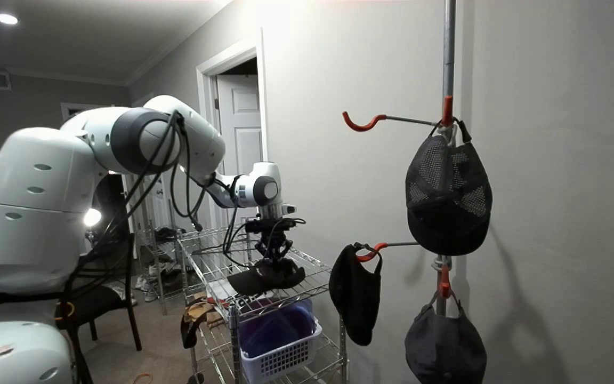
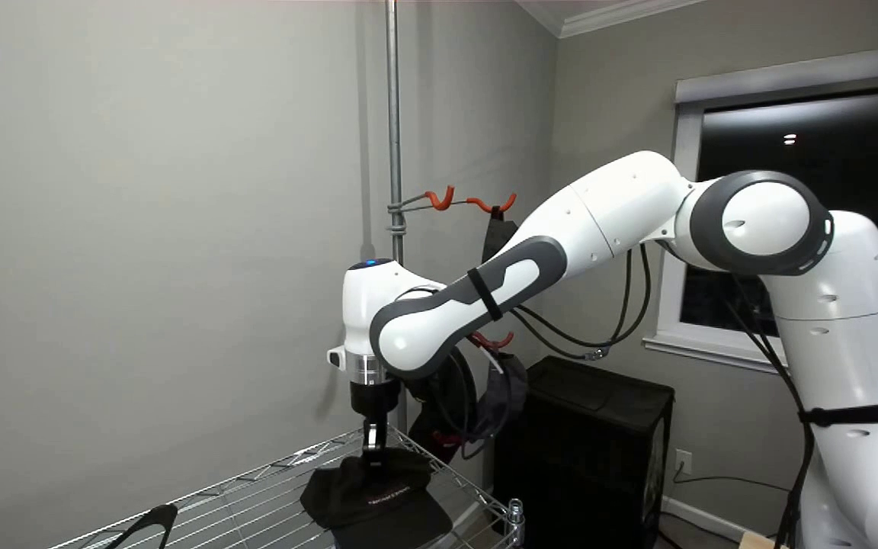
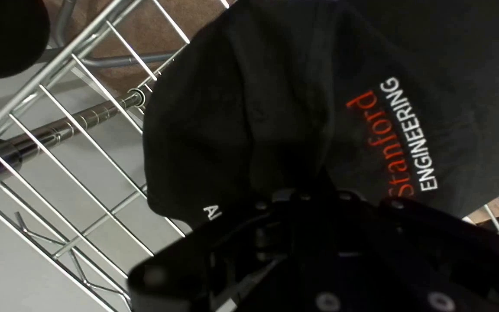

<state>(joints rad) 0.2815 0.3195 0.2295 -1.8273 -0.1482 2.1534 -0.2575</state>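
Note:
A black cap [image 3: 362,52] with red "Stanford" and white "ENGINEERING" lettering fills much of the wrist view. It rests on the top wire shelf, with its brim [image 1: 245,282] toward the near side in an exterior view. From above, my gripper [image 3: 306,195] comes down onto the crown, its jaws drawn together on bunched fabric. Folds in the cloth run in toward the fingertips, which are themselves hidden in dark material. In an exterior view the cap [image 2: 401,518] sits directly below the pointing-down gripper [image 2: 373,457].
The wire rack [image 1: 317,261] holds a white basket [image 1: 280,362] lower down. Beside it a metal pole [image 1: 449,53] carries red-tipped hooks [image 1: 363,125]. Hanging there are a mesh cap [image 1: 448,197], a black cap [image 1: 355,298] and a grey cap [image 1: 445,341]. A wall stands close behind.

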